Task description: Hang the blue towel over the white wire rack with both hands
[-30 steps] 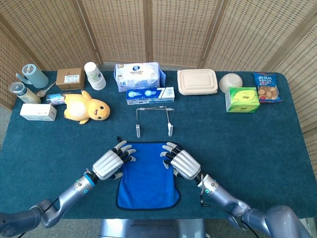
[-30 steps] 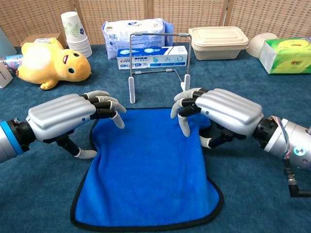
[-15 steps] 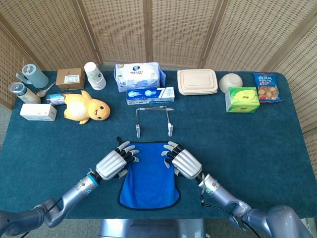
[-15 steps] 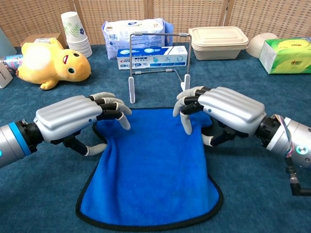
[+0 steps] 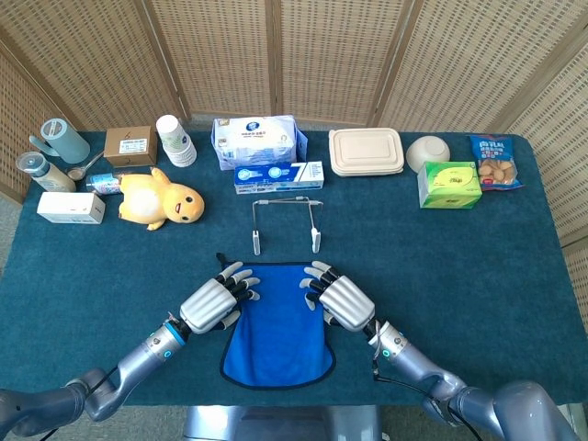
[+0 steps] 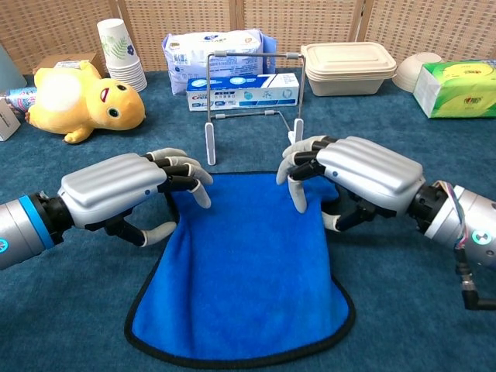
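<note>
The blue towel (image 5: 276, 323) (image 6: 244, 271) lies flat on the table in front of me, its far edge just short of the white wire rack (image 5: 285, 220) (image 6: 252, 101), which stands upright and bare. My left hand (image 5: 213, 303) (image 6: 116, 190) curls over the towel's far left corner, fingers on top and thumb at the edge, not yet gripping it. At the far right corner my right hand (image 5: 342, 299) (image 6: 356, 174) does the same, with fingertips pressed on the cloth and the thumb against its side edge. The corners themselves are hidden under the fingers.
Behind the rack lie a toothpaste box (image 5: 278, 175) and a tissue pack (image 5: 259, 140). A yellow plush duck (image 5: 161, 200), paper cups (image 5: 175, 140) and boxes sit at the back left. At the back right are a lunch container (image 5: 366, 152), a bowl (image 5: 428, 150) and a green box (image 5: 448, 184).
My left hand has slid rightward and drawn the towel's left edge inward, so the towel looks narrower. The right hand has barely moved.
</note>
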